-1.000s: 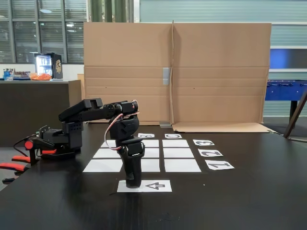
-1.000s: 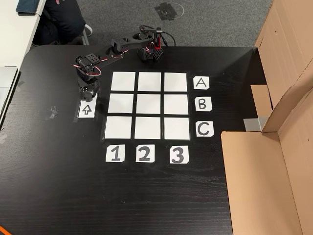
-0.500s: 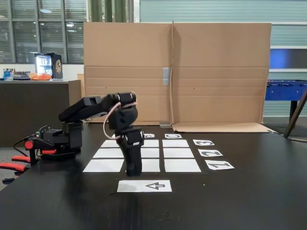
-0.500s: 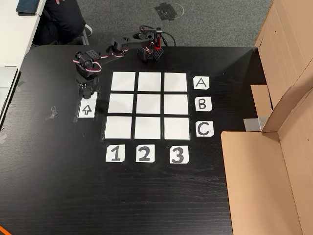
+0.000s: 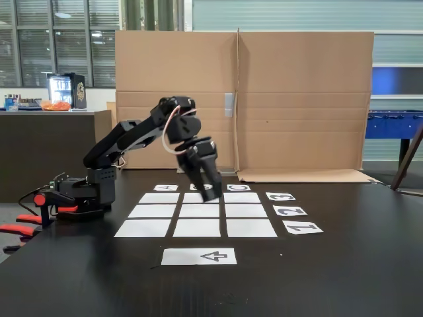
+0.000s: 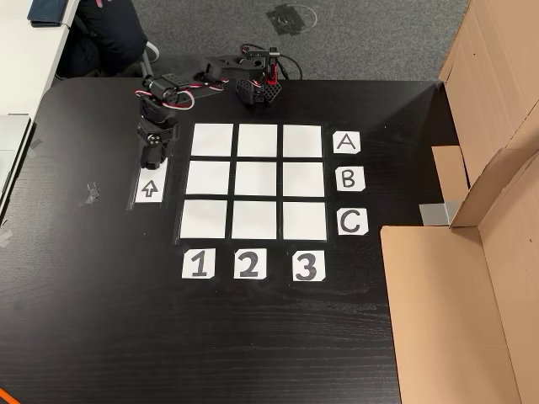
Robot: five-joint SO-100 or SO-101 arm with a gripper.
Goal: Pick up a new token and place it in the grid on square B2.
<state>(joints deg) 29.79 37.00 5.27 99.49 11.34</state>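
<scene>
My black gripper (image 5: 211, 193) hangs raised above the table, pointing down and slightly right. In the steep fixed view the gripper (image 6: 150, 156) is over the upper end of the arrow strip (image 6: 149, 188), just left of the grid (image 6: 210, 140). Its fingers are closed on a small dark token (image 5: 212, 194) that is hard to tell from the black fingertips. The grid (image 5: 141, 228) is nine white rectangles with A B C and 1 2 3 labels. Square B2 (image 6: 256, 178) is bare, as is square B2 (image 5: 199, 211) in the low fixed view.
The arm's base (image 5: 79, 195) with red parts stands at the table's left in the low view. Tall cardboard walls (image 5: 241, 99) close off the back, and cardboard (image 6: 472, 278) lines the right in the steep view. A tape scrap (image 6: 88, 195) lies left of the strip.
The gripper rose from the left end of the arrow strip, where it stood upright a second ago, and swung up toward the grid. The strip now lies bare.
</scene>
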